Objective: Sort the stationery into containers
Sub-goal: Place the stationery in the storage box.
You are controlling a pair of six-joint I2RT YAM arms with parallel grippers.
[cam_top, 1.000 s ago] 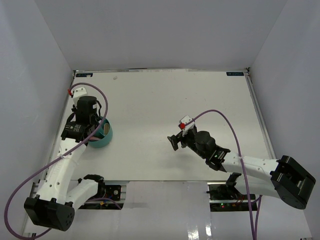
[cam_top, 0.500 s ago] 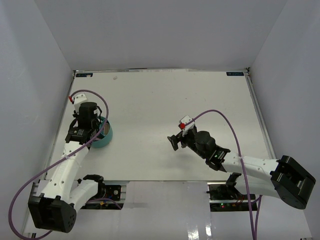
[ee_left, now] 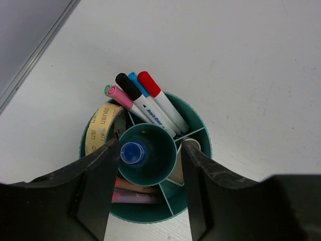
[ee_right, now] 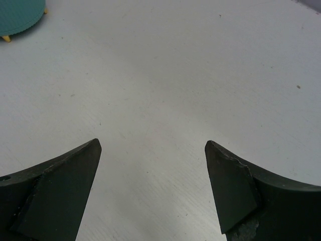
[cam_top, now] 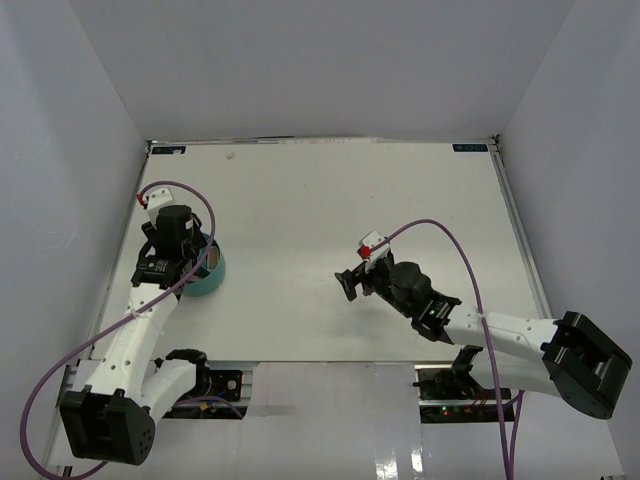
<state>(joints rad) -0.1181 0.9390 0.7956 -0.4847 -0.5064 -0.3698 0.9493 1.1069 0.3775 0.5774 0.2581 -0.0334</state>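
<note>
A round teal cup (ee_left: pixel 202 131) with inner compartments stands on the white table, seen at the left in the top view as the teal cup (cam_top: pixel 212 272). One compartment holds red (ee_left: pixel 150 84), black (ee_left: pixel 124 81), blue and pink (ee_left: pixel 115 92) markers. A blue-capped bottle (ee_left: pixel 132 153) stands in the middle tube. A tan roll (ee_left: pixel 99 128) fills the left section and a pinkish block (ee_left: pixel 134 197) the near one. My left gripper (ee_left: pixel 150 150) hangs open right over the cup, its fingers either side of the middle tube, holding nothing. My right gripper (cam_top: pixel 347 285) is open over bare table, empty.
The left wall and the table's raised left edge (cam_top: pixel 130 215) run close beside the cup. The right wrist view shows the teal cup (ee_right: pixel 17 15) far off at its top left, and my right gripper (ee_right: pixel 153 150) above bare tabletop.
The left wrist has shifted slightly toward the near edge above the cup. The right arm has not moved.
</note>
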